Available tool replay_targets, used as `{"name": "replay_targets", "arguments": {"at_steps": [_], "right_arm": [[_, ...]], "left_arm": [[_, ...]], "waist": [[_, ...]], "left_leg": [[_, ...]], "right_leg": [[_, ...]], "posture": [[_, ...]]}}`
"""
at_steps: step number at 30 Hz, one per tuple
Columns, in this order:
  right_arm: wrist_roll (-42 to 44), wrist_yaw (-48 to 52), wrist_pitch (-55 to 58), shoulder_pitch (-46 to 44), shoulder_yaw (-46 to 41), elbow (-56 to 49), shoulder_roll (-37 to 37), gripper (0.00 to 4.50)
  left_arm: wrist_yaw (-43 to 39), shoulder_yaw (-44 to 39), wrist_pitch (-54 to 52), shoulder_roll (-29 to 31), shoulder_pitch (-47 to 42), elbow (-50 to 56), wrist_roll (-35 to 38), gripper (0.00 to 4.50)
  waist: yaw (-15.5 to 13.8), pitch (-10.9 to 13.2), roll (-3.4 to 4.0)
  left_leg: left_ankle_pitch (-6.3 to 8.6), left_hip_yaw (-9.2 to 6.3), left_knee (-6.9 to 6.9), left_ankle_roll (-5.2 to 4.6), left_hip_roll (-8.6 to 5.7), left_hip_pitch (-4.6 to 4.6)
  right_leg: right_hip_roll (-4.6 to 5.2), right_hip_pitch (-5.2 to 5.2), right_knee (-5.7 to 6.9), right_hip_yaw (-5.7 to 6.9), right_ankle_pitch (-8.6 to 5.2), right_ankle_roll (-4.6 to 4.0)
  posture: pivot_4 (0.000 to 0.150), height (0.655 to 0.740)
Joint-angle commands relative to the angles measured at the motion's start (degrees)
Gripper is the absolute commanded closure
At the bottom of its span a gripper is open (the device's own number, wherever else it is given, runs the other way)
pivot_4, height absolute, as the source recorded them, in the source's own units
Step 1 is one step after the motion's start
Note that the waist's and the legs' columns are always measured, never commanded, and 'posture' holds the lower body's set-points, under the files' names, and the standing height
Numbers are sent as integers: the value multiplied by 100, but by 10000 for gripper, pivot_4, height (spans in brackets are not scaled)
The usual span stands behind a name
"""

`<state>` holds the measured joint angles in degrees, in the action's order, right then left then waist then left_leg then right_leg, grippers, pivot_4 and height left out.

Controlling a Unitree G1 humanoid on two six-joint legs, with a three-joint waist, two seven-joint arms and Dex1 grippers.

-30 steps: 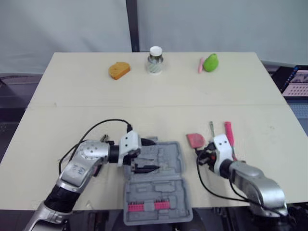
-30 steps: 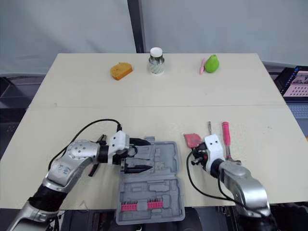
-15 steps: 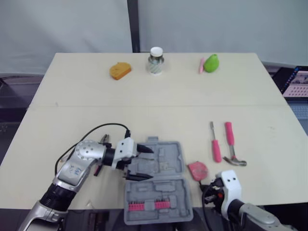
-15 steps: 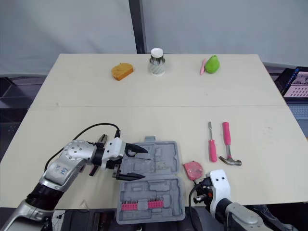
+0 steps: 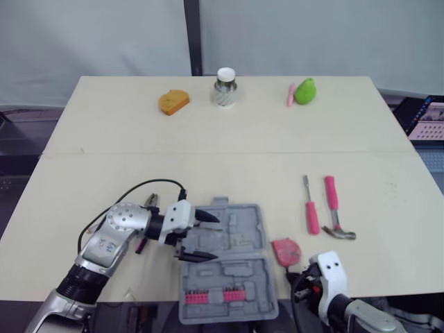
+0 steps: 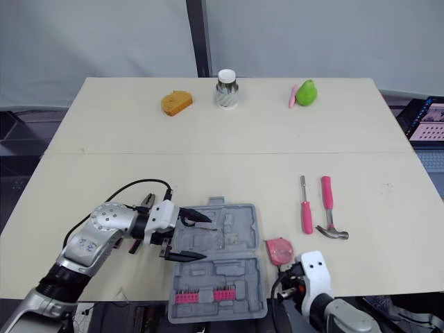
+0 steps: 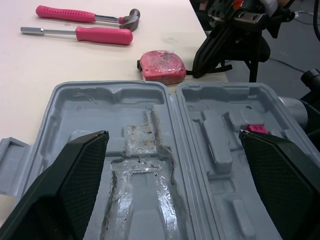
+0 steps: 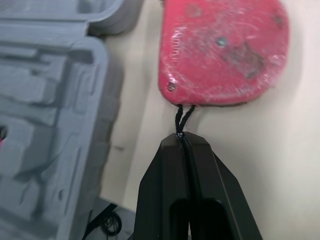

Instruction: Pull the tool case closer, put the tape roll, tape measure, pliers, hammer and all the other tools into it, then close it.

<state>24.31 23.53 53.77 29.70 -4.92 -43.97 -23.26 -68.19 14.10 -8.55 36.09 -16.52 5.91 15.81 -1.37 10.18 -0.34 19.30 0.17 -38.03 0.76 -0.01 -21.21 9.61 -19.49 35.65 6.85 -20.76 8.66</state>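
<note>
Left tool [image 5: 217,238]: fingers spread wide, holding nothing, directly over the open grey tool case [image 5: 243,232]. Right tool [image 8: 182,137]: closed, pinching the black cord of the red tape measure [image 8: 222,50], which lies just ahead of it on the beige counter [image 5: 229,166]. A grey backdrop [image 5: 104,35] stands behind the counter.

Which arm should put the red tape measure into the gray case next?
The right arm. The right tool is shut on the black cord of the tape measure, which lies just beside the tool case. The left tool hangs open over the case, holding nothing.
</note>
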Motion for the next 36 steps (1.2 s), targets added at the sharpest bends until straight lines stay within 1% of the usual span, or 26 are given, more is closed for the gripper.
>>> {"name": "replay_targets", "arguments": {"at_steps": [1, 3, 5, 6, 7, 8, 10, 12, 13, 16, 18, 20, 24, 36], "right_arm": [[451, 656, 4, -3, -490, -230, -610, 36629], [668, 1130, -107, -90, -779, -176, -1104, 27392], [812, 1737, -383, -254, -1029, -7, -1657, 17212], [830, 2163, -639, -381, -1117, 144, -1980, 12439], [808, 2544, -930, -534, -1159, 331, -2258, 5974], [637, 2972, -1439, -733, -1096, 596, -2541, 1363], [195, 3708, -2574, -1088, -830, 1189, -2957, 1363], [-314, 4444, -3863, -1565, -392, 2045, -3271, 1363], [-436, 4644, -4235, -1700, -272, 2315, -3327, 1363], [-1203, 5250, -5797, -2579, 491, 3624, -3374, 1363], [-1423, 5550, -6361, -3093, 901, 4199, -3264, 1363], [-1485, 5685, -6613, -3388, 1143, 4526, -3143, 1363], [-1617, 5584, -6887, -3815, 1410, 4941, -2793, 1363], [-2050, 5394, -7207, -4226, 1825, 5635, -2369, 1363]], "left_arm": [[41, -69, 196, -55, 135, 77, 8, 0], [76, -65, 305, -84, 185, 123, -22, 0], [100, -65, 373, -105, 252, 237, -13, 0], [110, -58, 455, -100, 319, 339, -31, 0], [122, -46, 527, -91, 377, 433, -57, 0], [134, -37, 625, -81, 460, 527, -79, 0], [149, -19, 868, -63, 597, 646, -162, 0], [173, -22, 1118, -74, 765, 764, -199, 0], [182, -23, 1182, -78, 808, 789, -204, 0], [226, -12, 1573, -97, 947, 853, -304, 0], [206, 21, 1743, -66, 1020, 872, -361, 0], [204, 44, 1790, -33, 1063, 896, -375, 0], [319, 32, 1770, -38, 1127, 992, -385, 0], [547, 14, 1585, -1, 1010, 1116, -431, 0]], "waist": [[-3, 0, 0], [-10, 0, 0], [-11, 0, -1], [-8, 0, -1], [-8, 0, -1], [-6, 0, -1], [-2, 1, -2], [5, 0, -2], [-9, 1, -3], [-7, 1, -6], [12, 1, -10], [8, 2, -8], [5, 2, -8], [-3, 1, -7]], "left_leg": [[1, 2, -1, -1, 0, 0], [2, 2, -4, -4, -1, 0], [2, 0, -5, -4, 0, 0], [2, 2, -7, -4, 1, 0], [3, 5, -5, -5, 0, 0], [3, 5, -5, -6, 0, 1], [4, 7, -5, -8, 1, 1], [4, 9, -5, -8, 2, 2], [4, 11, -4, -8, 2, 4], [5, 4, -9, -10, 2, 0], [6, 10, -17, -13, 1, -2], [6, 7, -15, -12, 6, 0], [6, 8, -15, -12, 6, -4], [6, 4, -18, -12, 6, -4]], "right_leg": [[0, 0, -1, -2, 0, 0], [0, 3, -1, -2, 0, 0], [0, 5, -3, 0, 0, 0], [0, 5, -3, 0, 0, 0], [0, 6, -6, -2, 0, 0], [0, 6, -6, -1, 0, 0], [0, 6, -9, -2, 0, 0], [0, 9, -15, 0, 0, 0], [0, 10, -17, -1, 0, 0], [0, 14, -17, 8, 0, 0], [1, 17, -23, 5, 1, 3], [0, 18, -24, 11, 2, 3], [1, 17, -23, 17, 2, 3], [1, 18, -21, 19, 2, 3]], "posture": [[1500, 7400], [1500, 7400], [1500, 7400], [1500, 7400], [1500, 7400], [1500, 7400], [1500, 7400], [1500, 7400], [1500, 7400], [1500, 7400], [1500, 7400], [1500, 7400], [1500, 7400], [1500, 7400]]}}
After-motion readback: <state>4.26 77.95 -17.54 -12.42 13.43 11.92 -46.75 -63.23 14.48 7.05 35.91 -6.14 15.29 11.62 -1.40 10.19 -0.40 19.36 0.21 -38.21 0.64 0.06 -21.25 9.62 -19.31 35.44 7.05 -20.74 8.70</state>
